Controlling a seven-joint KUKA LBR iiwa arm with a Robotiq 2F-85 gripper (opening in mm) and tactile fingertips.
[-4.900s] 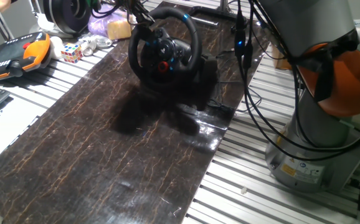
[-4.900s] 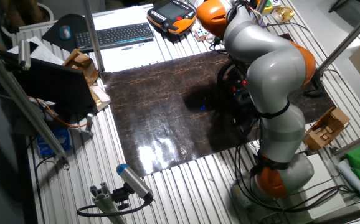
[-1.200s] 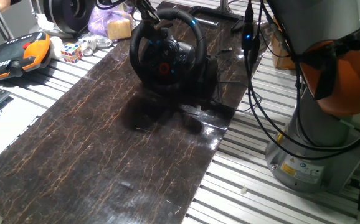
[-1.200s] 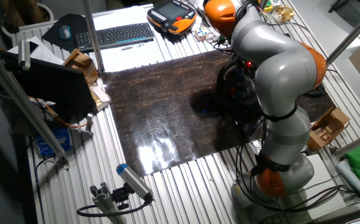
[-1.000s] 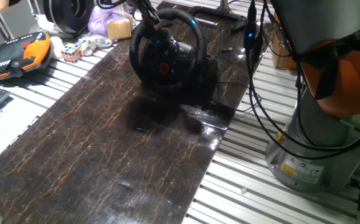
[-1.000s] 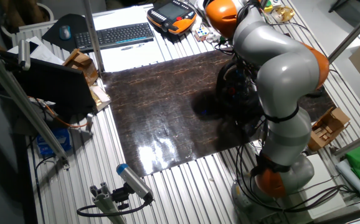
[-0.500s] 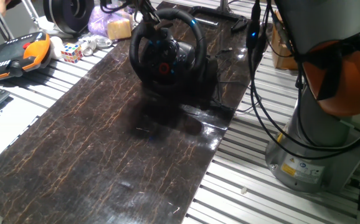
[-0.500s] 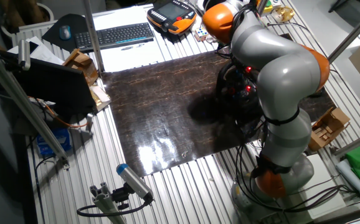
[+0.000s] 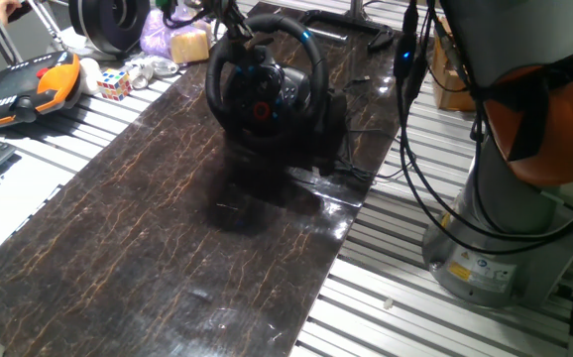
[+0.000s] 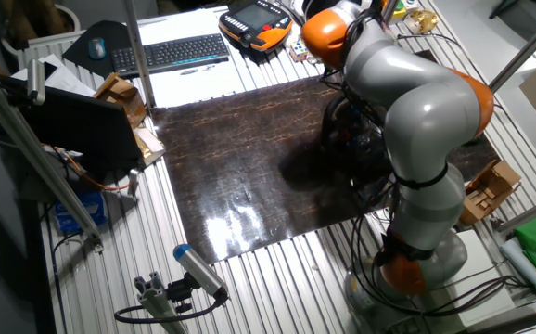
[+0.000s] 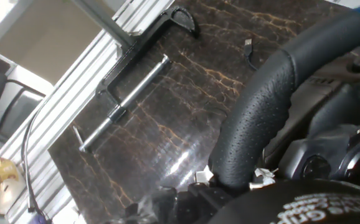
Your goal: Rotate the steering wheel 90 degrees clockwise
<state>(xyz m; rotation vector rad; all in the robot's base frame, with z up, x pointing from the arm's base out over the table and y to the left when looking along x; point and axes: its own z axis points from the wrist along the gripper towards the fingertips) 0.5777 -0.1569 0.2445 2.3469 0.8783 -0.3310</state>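
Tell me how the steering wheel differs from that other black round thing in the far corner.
The steering wheel stands on the dark mat; the black ring sits off it, on the slatted table. The wheel has a filled hub with a red button; the ring's centre looks hollow. The wheel's rim is thinner; the ring's is broader. Both are black and round.

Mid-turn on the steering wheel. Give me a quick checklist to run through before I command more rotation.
1. Gripper on the steering wheel rim: ok, the rim runs into the fingers in the hand view.
2. Grip firmness: cannot tell, fingers mostly out of frame.
3. Wheel base seated on the dark mat: ok.
4. Arm cables clear of the wheel: cannot tell, they hang close beside it.
5. Metal clamp behind the wheel: ok, apart from the rim.
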